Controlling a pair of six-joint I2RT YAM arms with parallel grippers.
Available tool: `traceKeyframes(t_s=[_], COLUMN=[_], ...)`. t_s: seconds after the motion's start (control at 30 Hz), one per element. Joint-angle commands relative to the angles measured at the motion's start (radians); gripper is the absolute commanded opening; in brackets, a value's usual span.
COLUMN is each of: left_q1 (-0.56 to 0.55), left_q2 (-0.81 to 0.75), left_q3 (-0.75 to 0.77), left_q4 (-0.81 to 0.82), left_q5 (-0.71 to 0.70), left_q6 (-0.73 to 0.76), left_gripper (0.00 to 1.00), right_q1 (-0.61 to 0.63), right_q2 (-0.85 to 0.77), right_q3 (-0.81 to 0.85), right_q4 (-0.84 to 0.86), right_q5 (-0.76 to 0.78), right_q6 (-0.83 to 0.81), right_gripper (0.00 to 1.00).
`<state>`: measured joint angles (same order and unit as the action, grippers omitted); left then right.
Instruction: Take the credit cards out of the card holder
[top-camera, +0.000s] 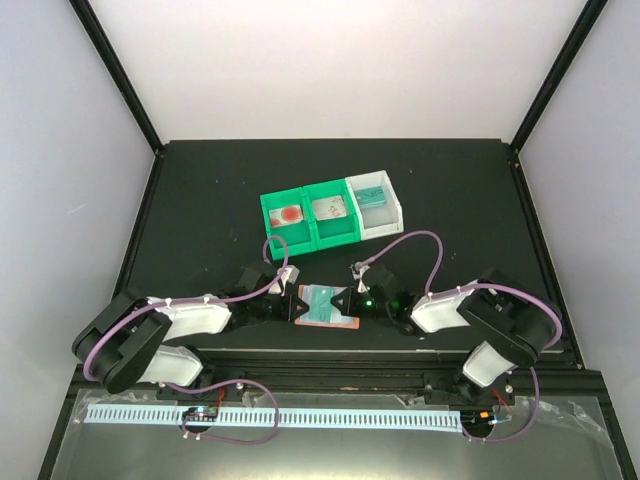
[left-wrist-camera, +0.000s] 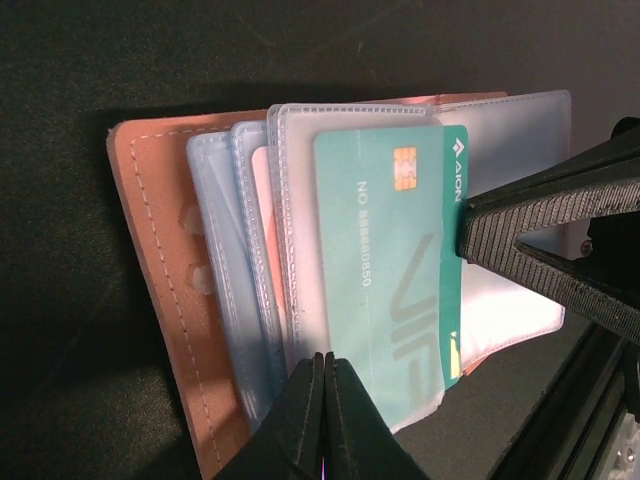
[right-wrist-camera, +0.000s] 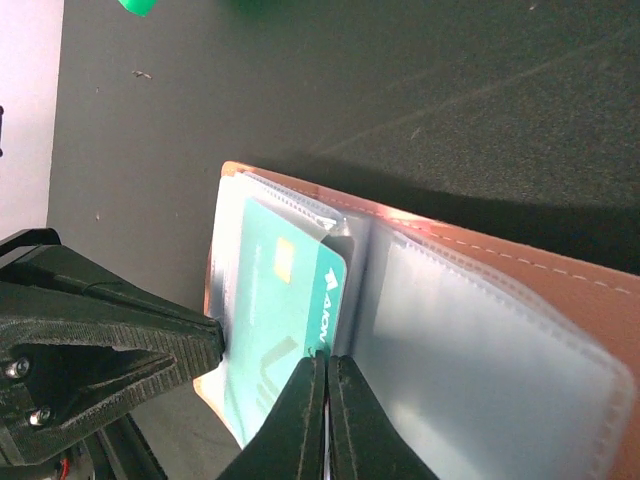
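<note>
Card (right-wrist-camera: 285, 310) seemingly in right pincer (right-wrist-camera: 325, 365)

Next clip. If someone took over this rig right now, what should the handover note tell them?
Left pincer: shut on the card holder's clear sleeve edge.
Right pincer: shut, apparently on the teal card's protruding end.
Card holder lies open between the pincers; teal card is partly out of its sleeve.
Done: three trays behind hold a red-marked card, a pale card and a teal item.
To do: pull the teal card free; whether other sleeves hold cards cannot be told.
</note>
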<state>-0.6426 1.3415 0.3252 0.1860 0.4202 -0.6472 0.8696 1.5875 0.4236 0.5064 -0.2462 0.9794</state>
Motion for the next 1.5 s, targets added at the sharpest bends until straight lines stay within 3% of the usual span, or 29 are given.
traceKeyframes(t_s=[0.0, 0.57, 0.9, 1.17, 1.33, 1.47], left_q1=[0.004, 0.004, 0.002, 0.002, 0.003, 0.005], left_q2=[0.002, -0.015, -0.11, -0.225, -0.322, -0.405], left_q3=[-0.005, -0.001, 0.016, 0.077, 0.131, 0.175], left_q4=[-0.067, -0.078, -0.098, -0.214, -0.34, -0.426], left_q5=[-0.075, -0.07, -0.003, 0.052, 0.079, 0.139], left_q6=[0.0, -0.009, -0.043, 0.025, 0.112, 0.19], left_gripper=[0.02, 0.02, 0.16, 0.59, 0.73, 0.76], right_q1=[-0.011, -0.044, -0.053, -0.066, -0.067, -0.066], right_q2=[-0.008, -0.113, -0.232, -0.341, -0.394, -0.442], right_q3=[-0.022, -0.039, 0.002, 0.038, 0.069, 0.094], right_q4=[0.05, -0.044, -0.258, -0.397, -0.492, -0.548], right_q5=[0.006, 0.004, 0.039, -0.008, -0.05, -0.132], right_q6=[0.002, -0.078, -0.181, -0.285, -0.362, -0.427], right_gripper=[0.01, 0.01, 0.01, 0.01, 0.01, 0.01])
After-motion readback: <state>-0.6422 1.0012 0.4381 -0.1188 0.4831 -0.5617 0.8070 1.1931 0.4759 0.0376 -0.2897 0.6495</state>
